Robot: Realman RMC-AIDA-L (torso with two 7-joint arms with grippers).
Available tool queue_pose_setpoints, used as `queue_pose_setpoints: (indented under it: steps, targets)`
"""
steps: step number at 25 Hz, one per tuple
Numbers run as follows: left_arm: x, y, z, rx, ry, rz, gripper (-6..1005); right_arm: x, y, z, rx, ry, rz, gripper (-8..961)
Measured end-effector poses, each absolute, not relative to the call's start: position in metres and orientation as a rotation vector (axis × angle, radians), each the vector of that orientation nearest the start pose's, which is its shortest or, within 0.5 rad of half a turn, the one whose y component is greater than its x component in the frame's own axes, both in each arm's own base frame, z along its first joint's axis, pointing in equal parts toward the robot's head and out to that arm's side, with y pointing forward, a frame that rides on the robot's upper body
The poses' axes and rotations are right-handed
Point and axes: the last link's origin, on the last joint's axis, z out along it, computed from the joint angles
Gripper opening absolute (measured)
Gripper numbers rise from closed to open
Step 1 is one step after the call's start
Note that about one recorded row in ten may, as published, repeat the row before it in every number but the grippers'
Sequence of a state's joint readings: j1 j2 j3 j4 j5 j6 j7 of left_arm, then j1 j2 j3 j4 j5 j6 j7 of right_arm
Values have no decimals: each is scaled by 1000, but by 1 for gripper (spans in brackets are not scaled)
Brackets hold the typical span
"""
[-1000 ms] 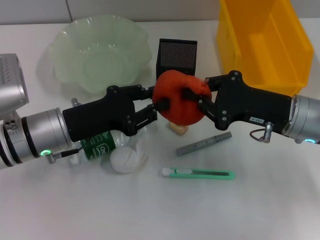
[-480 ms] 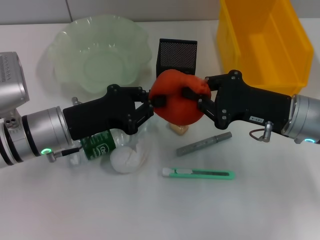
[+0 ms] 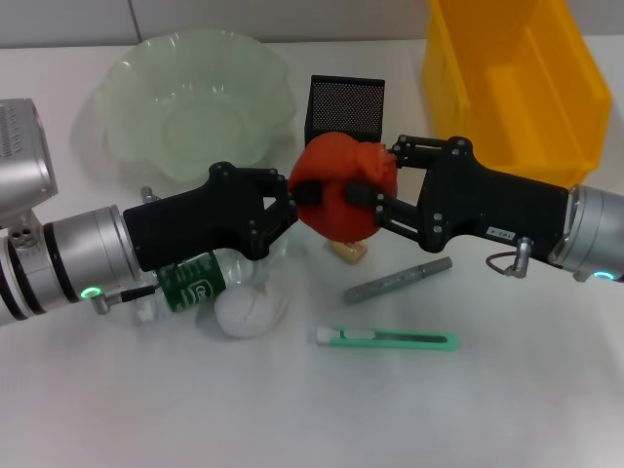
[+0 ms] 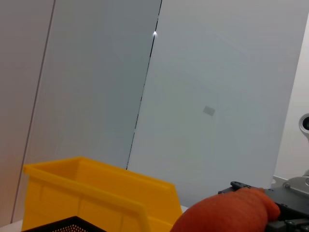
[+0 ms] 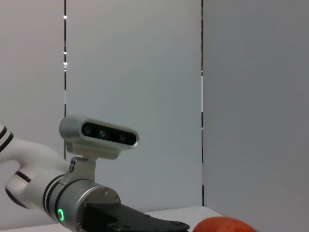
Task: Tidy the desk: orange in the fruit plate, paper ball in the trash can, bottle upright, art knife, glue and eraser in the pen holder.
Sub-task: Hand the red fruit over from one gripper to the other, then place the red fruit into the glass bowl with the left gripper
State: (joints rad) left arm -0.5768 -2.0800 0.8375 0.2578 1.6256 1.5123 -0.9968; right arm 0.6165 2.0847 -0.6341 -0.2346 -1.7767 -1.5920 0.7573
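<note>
Left hand [image 3: 292, 200] is clamped on the orange [image 3: 336, 190] mid-frame, held above the white bench [image 3: 507, 390]. Right hand [image 3: 382, 190] has its fingers spread around the fruit's other side. Orange is lumpy, orange-red, wrinkled. Pale grey wall panels behind. Green art knife [image 3: 388, 338] lies left-right at lower centre.

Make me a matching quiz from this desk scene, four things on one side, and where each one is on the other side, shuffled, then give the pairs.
Things:
1. orange
2. paper ball
3. art knife
4. trash can

Places:
A. far right corner of the desk
B. lying nearest the robot, below the glue
C. beside the lying bottle
D. between both grippers, off the desk

Pairs: 1-D, 2-C, 3-B, 4-A
</note>
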Motion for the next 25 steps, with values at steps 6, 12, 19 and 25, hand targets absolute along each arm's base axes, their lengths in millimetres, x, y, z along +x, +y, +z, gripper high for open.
queue_pose_setpoints:
  steps: [6, 12, 19, 25]
  targets:
    - [-241, 316, -51, -2619, -491, -1052, 55, 233, 313, -44, -2562, 173, 1095, 483]
    - [-243, 319, -45, -2580, -492, -1068, 52, 241, 302, -37, -2523, 184, 1141, 674]
    - [-245, 325, -31, -2473, -521, -1134, 53, 259, 286, -37, -2505, 255, 1116, 776]
    - [-252, 330, -21, -2351, -574, -1176, 53, 268, 278, -39, -2484, 272, 1088, 777]
